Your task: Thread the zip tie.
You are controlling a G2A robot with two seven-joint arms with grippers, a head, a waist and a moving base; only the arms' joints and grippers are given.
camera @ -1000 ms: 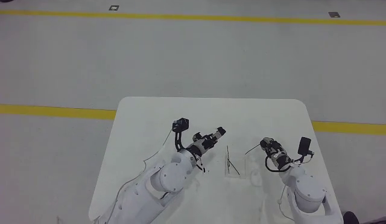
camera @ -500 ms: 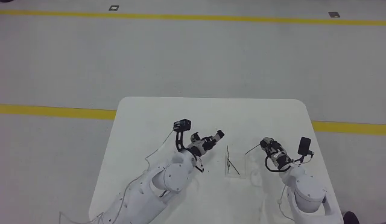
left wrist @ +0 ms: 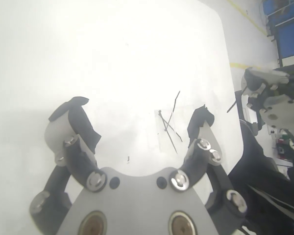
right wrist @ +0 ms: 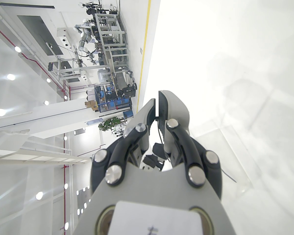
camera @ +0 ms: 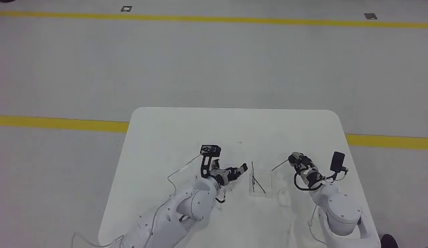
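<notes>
Several thin black zip ties lie crossed in a shallow clear tray near the table's front middle. My left gripper hangs open just left of the tray; in the left wrist view its black fingertips stand wide apart with the zip ties ahead between them. My right gripper stays right of the tray, shut on one zip tie that sticks out toward the tray. In the right wrist view the fingers press together on that thin black strip.
The white table has a rounded far right corner. The clear tray's edge lies beside my right gripper, with a zip tie tip showing through it. Grey floor with yellow lines surrounds the table.
My left arm has come down toward the table's near edge and closer to the tray, its gripper still open. The right arm and its zip tie have stayed put.
</notes>
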